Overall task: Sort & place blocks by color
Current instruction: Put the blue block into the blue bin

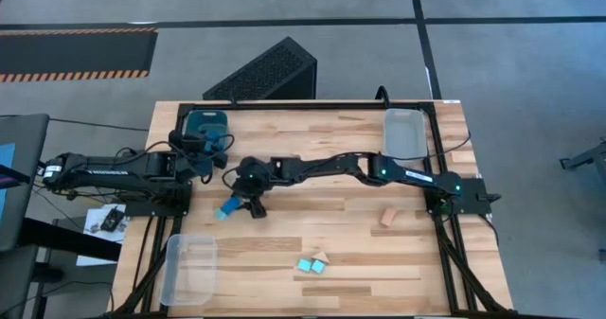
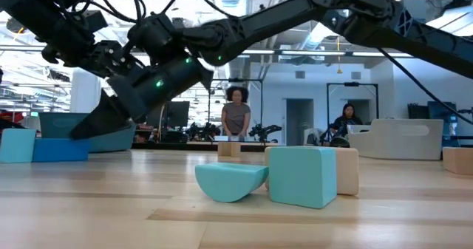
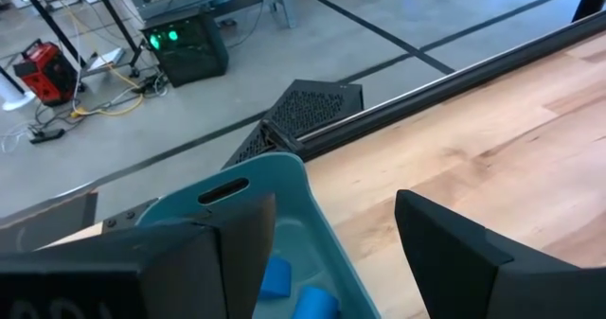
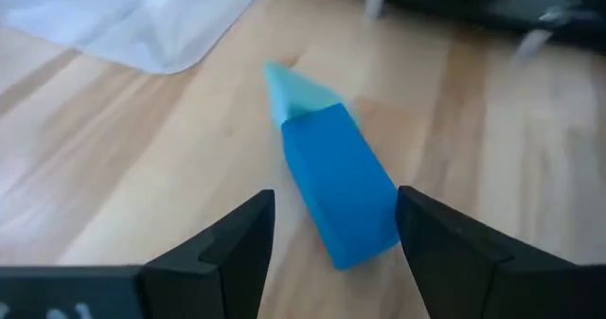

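right wrist view alone shows right hand (image 4: pixel 333 226) spread around blue block (image 4: pixel 339 191)

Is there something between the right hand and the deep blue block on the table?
Nothing visible stands between them. The right hand is open just above the deep blue block, which lies between its fingers in the right wrist view. A turquoise block touches the blue block's far end, beyond the hand, so it does not block the approach.
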Controlling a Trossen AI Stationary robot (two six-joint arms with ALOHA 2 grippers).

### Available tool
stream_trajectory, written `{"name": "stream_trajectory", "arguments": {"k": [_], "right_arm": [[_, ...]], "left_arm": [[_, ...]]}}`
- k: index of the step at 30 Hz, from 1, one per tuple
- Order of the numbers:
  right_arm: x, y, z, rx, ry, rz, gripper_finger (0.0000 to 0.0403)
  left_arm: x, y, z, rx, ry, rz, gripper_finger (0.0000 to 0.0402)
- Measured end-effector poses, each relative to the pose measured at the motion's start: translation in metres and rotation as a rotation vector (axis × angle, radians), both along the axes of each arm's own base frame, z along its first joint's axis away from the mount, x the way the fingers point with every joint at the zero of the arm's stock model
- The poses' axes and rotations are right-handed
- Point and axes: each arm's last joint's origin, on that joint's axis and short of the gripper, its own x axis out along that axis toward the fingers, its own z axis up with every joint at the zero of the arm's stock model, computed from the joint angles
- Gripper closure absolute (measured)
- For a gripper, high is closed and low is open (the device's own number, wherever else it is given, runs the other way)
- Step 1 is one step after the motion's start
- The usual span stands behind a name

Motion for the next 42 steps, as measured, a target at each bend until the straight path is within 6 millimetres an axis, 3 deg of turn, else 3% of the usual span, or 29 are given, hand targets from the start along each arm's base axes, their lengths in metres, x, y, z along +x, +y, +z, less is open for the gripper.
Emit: {"name": "stream_trajectory", "arguments": {"k": [9, 28, 38, 42], "right_arm": [[-0.014, 0.011, 0.02, 0.02, 0.134, 0.007, 0.0159], [-0.007, 0.028, 0.031, -0.061, -0.011, 0.09, 0.0158], [-0.003, 0.033, 0.002, -0.054, 0.014, 0.096, 0.0157], [-0.005, 0.029, 0.001, -0.037, 0.041, 0.074, 0.0159]], "left_arm": [[0.0, 0.0, 0.0, -0.007, 0.001, -0.007, 0.0191], [0.001, 0.0, 0.0, -0.017, 0.001, -0.023, 0.0191], [0.001, -0.001, 0.0, -0.016, 0.007, -0.033, 0.0191], [0.002, -0.001, 0.001, -0.016, 0.006, -0.041, 0.0191]]}}
